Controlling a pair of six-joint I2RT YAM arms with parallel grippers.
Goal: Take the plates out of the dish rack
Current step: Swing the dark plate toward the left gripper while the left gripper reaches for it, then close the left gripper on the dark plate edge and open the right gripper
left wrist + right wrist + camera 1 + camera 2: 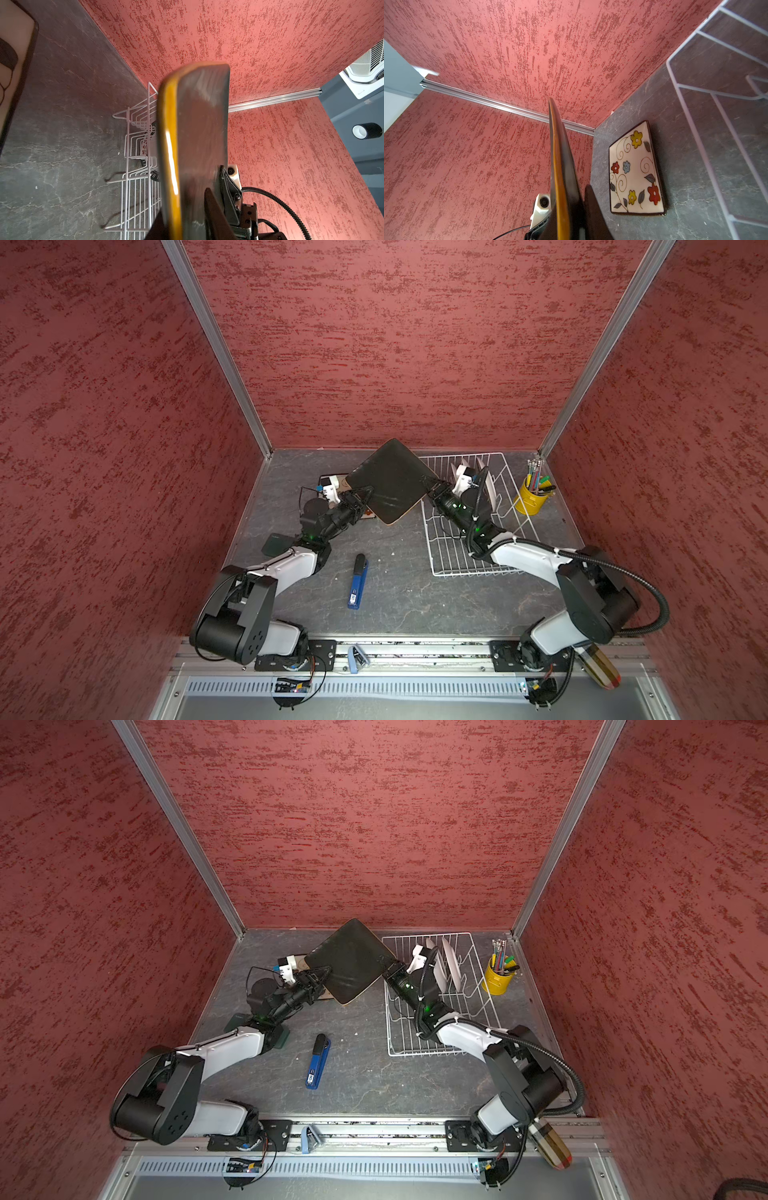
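A large square plate [390, 481] with a dark back hangs tilted in the air left of the dish rack [511, 472]. My left gripper [368, 495] is closing on its left edge, the rim [172, 145] between the fingers. My right gripper [428, 485] is shut on its right corner, seen edge-on [560, 176] in the right wrist view. A second square plate [635, 168], flowered face up, lies flat on the table under the left arm. Round white plates [451, 965] stand upright in the rack behind the right wrist.
A yellow cup of pens [532, 497] stands right of the rack. A blue stapler [357, 580] lies mid-table. A dark green slab [276, 543] sits under the left forearm. Red walls close in the back and both sides.
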